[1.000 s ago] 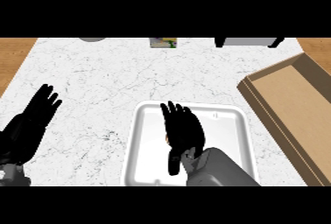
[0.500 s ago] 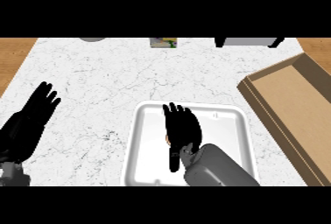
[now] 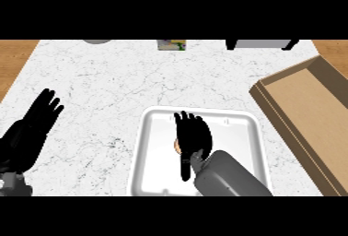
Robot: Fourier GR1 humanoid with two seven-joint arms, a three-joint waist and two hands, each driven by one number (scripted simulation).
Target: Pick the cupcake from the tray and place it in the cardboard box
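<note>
A white tray point(image 3: 151, 138) lies on the marble counter near the front. My right hand point(image 3: 193, 133) hovers flat over the tray's middle, fingers straight and pointing away from me. Only a small tan sliver of the cupcake point(image 3: 177, 146) peeks out at the hand's left edge; the rest is hidden beneath the palm. The cardboard box point(image 3: 297, 87) lies open along the right side, slanting toward the far right corner. My left hand point(image 3: 37, 117) rests open at the left edge, fingers up.
At the counter's far edge sit a grey round object point(image 3: 99, 41), a small greenish item point(image 3: 171, 44) and a dark appliance point(image 3: 262, 44). Brown wood shows past the counter at the far left corner.
My right hand has drawn back a little toward me over the tray, staying open. The left hand has barely moved.
</note>
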